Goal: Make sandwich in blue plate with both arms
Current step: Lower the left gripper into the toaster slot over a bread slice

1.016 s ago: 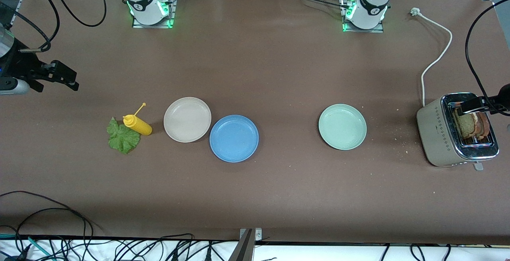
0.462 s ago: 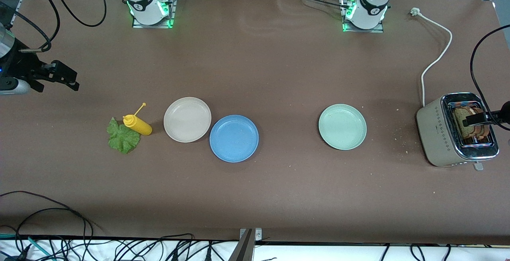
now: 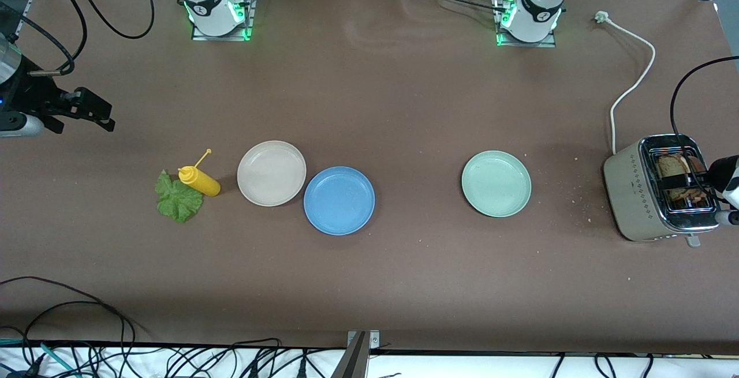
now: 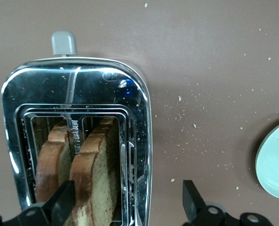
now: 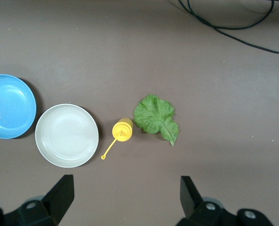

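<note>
At the right arm's end of the counter [image 3: 369, 95], the right gripper [image 3: 86, 113] hangs in the air with its fingers [image 5: 61, 195] spread wide and empty; this arm waits. Below it lie the lettuce leaf [image 3: 178, 200] and, touching the leaf, a yellow sauce bottle [image 3: 199, 180] standing upright. Next come the beige plate [image 3: 271, 172] and, just beside it and nearer the front camera, the blue plate [image 3: 339, 199], which holds nothing yet. The mint-green plate [image 3: 496, 183] sits well apart, toward the left arm's end. There the toaster [image 3: 661, 189] holds two toasted bread slices [image 4: 94, 172] upright in its slots. The left gripper [image 4: 125, 207] hovers over the toaster, fingers [image 4: 64, 200] open and gripping nothing.

The step in hand appears to be lifting out one slice. Recommended procedure: centre the fingers across a single slice (not the chrome divider), descend straight, close gently on the crust, then lift vertically so the slice clears the slot without tipping the toaster.
</note>
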